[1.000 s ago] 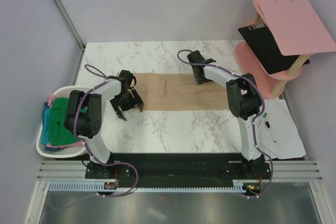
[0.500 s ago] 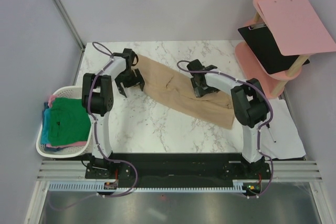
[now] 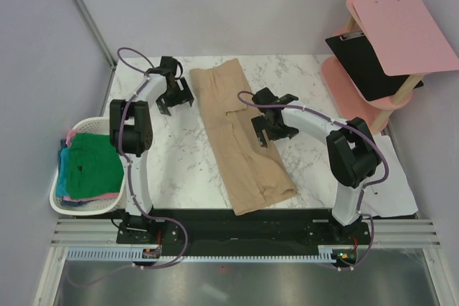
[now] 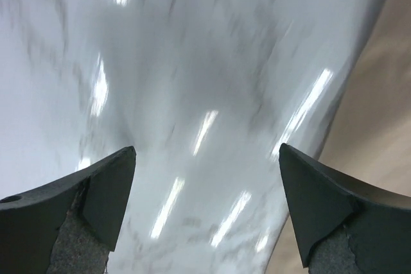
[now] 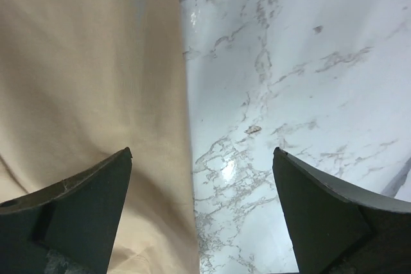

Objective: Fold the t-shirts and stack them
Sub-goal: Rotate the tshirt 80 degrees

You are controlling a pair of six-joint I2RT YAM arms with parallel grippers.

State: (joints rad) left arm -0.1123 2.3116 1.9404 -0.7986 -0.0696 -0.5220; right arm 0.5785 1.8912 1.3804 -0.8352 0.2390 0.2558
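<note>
The tan t-shirt (image 3: 244, 141) lies folded into a long strip, running from the far middle of the marble table (image 3: 179, 170) to its near edge. My right gripper (image 3: 271, 132) hovers open over the strip's right edge. In the right wrist view, tan cloth (image 5: 90, 62) fills the left half and my right gripper (image 5: 202, 152) holds nothing. My left gripper (image 3: 176, 103) is open at the far left, beside the strip's top end. Its own view shows blurred marble between the jaws of the left gripper (image 4: 207, 149) and tan cloth (image 4: 385, 126) at the right. A green t-shirt (image 3: 93, 166) tops teal (image 3: 64, 170) and pink (image 3: 70, 136) ones.
Those shirts sit in a white slatted basket (image 3: 90, 121) off the table's left edge. A pink stool (image 3: 358, 84) at the far right carries a black clipboard (image 3: 362, 62) and a pink clipboard (image 3: 405, 34). White paper (image 3: 387, 177) with a pen (image 3: 367, 175) lies at the right.
The tan strip has swung from lying across the table to lying lengthwise toward the near edge. My right gripper has opened and let it go. My left gripper moved toward the far side.
</note>
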